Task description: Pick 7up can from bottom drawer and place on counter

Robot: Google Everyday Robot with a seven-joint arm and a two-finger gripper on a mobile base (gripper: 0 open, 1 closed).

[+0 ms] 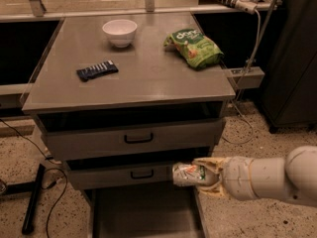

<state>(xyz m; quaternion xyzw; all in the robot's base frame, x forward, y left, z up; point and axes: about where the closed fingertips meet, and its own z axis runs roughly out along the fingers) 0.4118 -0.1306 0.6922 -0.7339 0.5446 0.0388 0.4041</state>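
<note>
We see the can [189, 175], pale silver with green and red marks, held on its side by the gripper [208, 176], off the floor of the drawer [141, 213] near its right edge. The drawer stands pulled out, flat and grey. The counter [148, 76], smooth grey metal, sits well above.

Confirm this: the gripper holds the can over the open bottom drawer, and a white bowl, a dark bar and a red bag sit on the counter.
One slip: the bag is green, not red, as the camera view shows. The rest stands: the gripper holds the can over the open bottom drawer, and the white bowl and dark bar sit on the counter.
</note>
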